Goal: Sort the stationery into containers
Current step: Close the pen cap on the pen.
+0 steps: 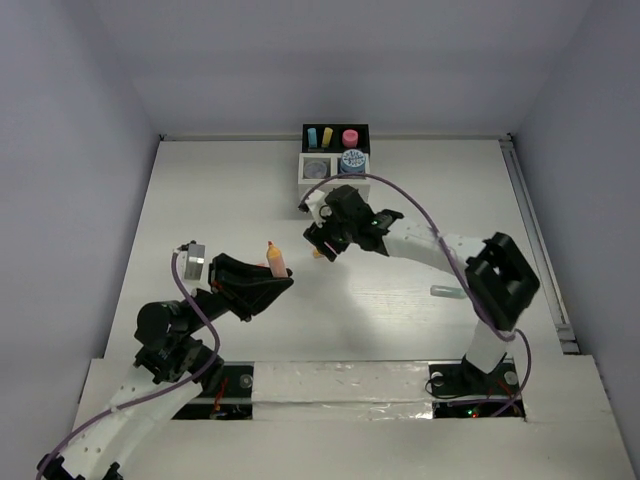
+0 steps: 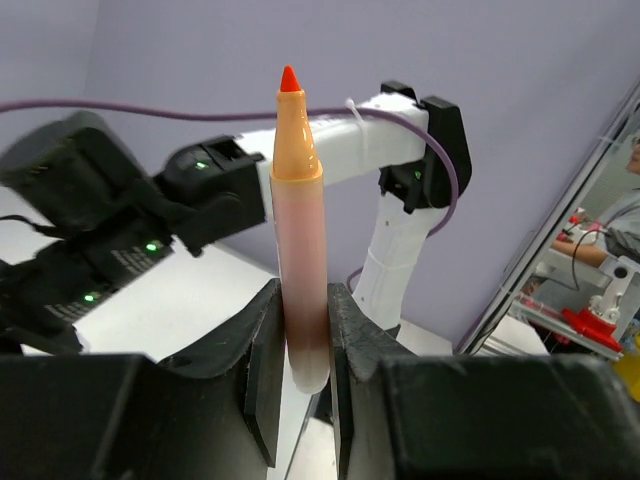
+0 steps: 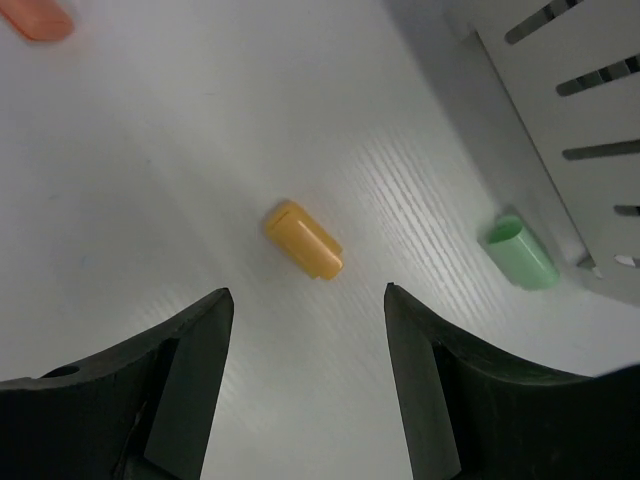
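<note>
An orange marker (image 2: 299,250) with its red tip bare stands upright between the fingers of my left gripper (image 2: 305,350), which is shut on its lower barrel. In the top view this gripper (image 1: 279,279) holds the marker (image 1: 274,257) left of centre. My right gripper (image 3: 305,292) hangs open over the table, with a short yellow-orange stub (image 3: 303,239) lying just beyond its fingertips. A green stub (image 3: 520,252) lies against a white slatted bin (image 3: 570,130). The containers (image 1: 335,150) stand at the far middle, with blue, yellow and pink stubs in the black bins and round rolls in the white ones.
A thin pale green tube (image 1: 446,292) lies on the table near the right arm's elbow. An orange piece (image 3: 35,18) shows at the top left corner of the right wrist view. Purple cables arc over both arms.
</note>
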`<control>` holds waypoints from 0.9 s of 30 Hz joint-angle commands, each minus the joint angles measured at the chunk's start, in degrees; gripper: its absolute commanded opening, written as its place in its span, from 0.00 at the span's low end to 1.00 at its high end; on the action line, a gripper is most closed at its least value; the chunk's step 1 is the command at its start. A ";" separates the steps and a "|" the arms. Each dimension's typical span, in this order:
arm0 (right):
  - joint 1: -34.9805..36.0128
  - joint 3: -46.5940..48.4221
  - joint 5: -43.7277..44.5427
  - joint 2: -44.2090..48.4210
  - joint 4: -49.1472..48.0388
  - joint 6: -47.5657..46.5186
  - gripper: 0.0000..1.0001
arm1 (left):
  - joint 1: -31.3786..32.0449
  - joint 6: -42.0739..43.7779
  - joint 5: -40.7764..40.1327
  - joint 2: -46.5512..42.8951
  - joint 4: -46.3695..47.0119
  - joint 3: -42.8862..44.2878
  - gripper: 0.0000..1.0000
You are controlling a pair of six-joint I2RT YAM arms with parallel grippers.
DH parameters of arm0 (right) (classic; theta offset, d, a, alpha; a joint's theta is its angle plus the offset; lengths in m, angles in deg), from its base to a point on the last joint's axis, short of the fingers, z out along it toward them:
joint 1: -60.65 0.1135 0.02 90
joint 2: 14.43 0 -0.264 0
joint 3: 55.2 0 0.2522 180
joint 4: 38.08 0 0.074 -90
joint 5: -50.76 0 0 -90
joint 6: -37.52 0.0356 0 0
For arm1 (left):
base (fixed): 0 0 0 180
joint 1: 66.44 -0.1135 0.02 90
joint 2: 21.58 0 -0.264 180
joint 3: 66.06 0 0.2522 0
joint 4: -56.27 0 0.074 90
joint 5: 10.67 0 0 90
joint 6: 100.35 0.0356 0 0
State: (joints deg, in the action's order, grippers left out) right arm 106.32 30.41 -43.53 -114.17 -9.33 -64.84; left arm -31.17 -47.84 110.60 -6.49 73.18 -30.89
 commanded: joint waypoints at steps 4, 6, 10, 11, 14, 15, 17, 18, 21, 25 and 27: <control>-0.32 10.75 3.68 -9.32 10.23 -9.69 0.69 | 0.24 4.62 0.02 -0.42 -6.42 5.04 0.00; -0.32 15.04 3.42 -12.48 14.18 -12.32 0.69 | 0.24 5.32 -0.15 -0.07 -6.86 5.74 0.00; -0.32 22.51 2.63 -18.02 21.65 -15.06 0.69 | 0.24 5.06 -0.15 0.38 -6.86 5.48 0.00; -0.32 23.76 2.28 -18.99 22.71 -15.41 0.69 | 0.24 5.06 -0.24 0.29 -7.21 5.31 0.00; -0.32 27.28 0.43 -22.15 26.13 -16.11 0.70 | 0.24 5.41 -0.94 -0.33 -7.91 5.57 0.00; -0.32 27.72 -0.36 -22.68 26.41 -16.38 0.70 | 0.24 5.42 -1.12 -0.33 -8.09 5.57 0.00; -0.32 27.99 -0.98 -23.74 26.76 -16.56 0.70 | 0.24 5.50 -1.21 -0.33 -8.18 5.66 0.00; -0.32 27.99 -1.07 -24.00 26.68 -16.56 0.70 | 0.24 5.59 -1.21 -0.33 -8.26 5.75 0.00; -0.32 28.16 -2.20 -24.71 26.85 -16.82 0.70 | 0.24 5.59 -1.21 0.02 -8.18 5.75 0.00; -0.32 29.04 -3.88 -25.76 26.24 -17.26 0.69 | 0.24 5.42 -1.12 0.38 -7.65 5.40 0.00; -0.32 29.48 -4.93 -26.55 25.36 -16.91 0.68 | 0.24 5.15 -1.03 0.46 -7.21 5.05 0.00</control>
State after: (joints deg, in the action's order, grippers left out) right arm 106.08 56.95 -45.76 -139.37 15.96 -80.73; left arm -31.17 -43.19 109.31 -6.35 62.82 -27.67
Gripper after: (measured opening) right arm 0.686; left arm 0.153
